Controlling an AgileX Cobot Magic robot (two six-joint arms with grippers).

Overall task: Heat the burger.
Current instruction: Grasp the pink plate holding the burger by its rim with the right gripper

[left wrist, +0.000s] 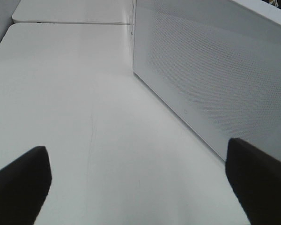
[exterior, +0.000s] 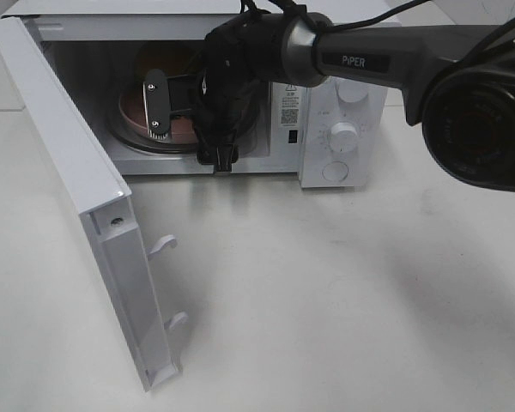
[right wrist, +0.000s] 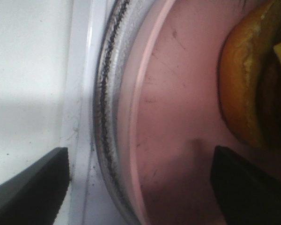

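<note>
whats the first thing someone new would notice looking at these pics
Most striking is the white microwave at the back of the table, its door swung wide open toward the camera. The right arm reaches into the cavity, its right gripper open over the pink plate on the glass turntable, with the burger sitting on that plate. The left gripper hangs open outside, beside the door.

High camera looks down at the open microwave [exterior: 326, 129]; left wrist view faces its door [left wrist: 215, 70]; right wrist sits close above the plate [right wrist: 178, 117] inside.
</note>
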